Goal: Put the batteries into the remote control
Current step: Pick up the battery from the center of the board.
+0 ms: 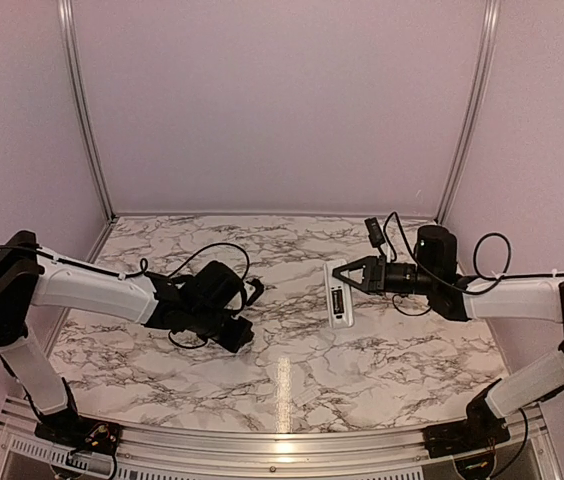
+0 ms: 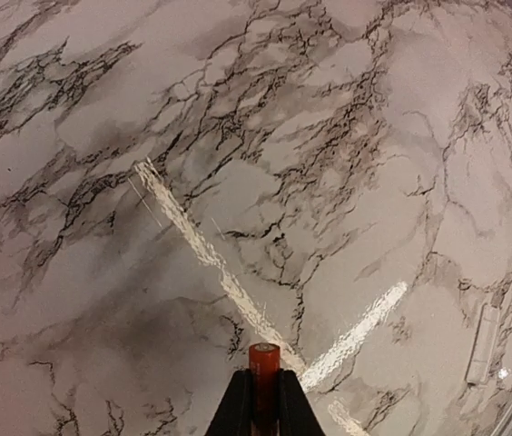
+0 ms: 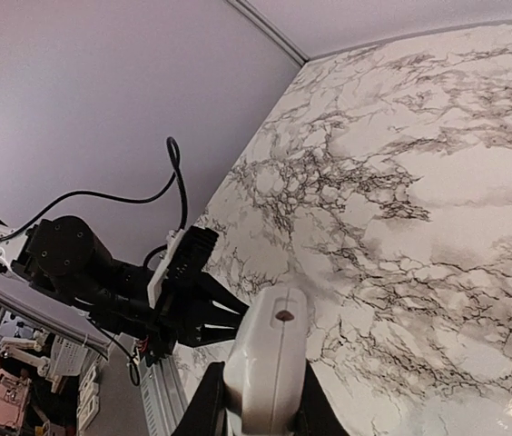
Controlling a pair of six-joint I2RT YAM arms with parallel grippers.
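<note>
The left gripper is closed on 1 battery. Its red body sticks straight out past the fingertips, long axis in line with the gripper's reach, above the table. Ahead and to its right lies a small white flat piece.

The right gripper is clamped on the remote control, which in the top view runs crosswise to that gripper's reach.

The 2 grippers are well apart, so this battery is not yet loaded. Whether the recess holds another I cannot tell.
</note>
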